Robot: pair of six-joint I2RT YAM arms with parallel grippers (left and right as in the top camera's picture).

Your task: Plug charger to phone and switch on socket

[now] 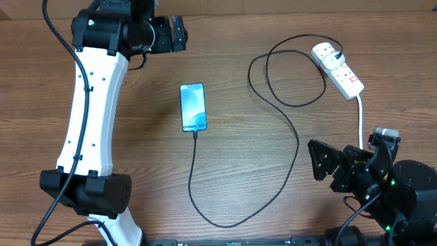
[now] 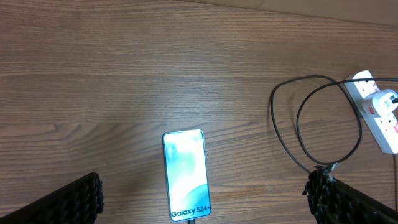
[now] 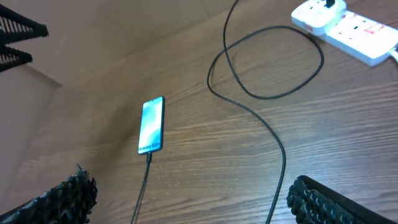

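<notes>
The phone lies flat mid-table, screen lit blue, its "Galaxy S24" end toward the front. It also shows in the left wrist view and the right wrist view. The black charger cable has its tip in the phone's front end, loops across the table, and its white plug sits in the socket strip at the far right. My left gripper is open and empty beyond the phone. My right gripper is open and empty at the front right.
The strip's thick white cord runs toward the front beside the right arm. The strip also shows in the left wrist view and the right wrist view. The left arm's white link spans the left side.
</notes>
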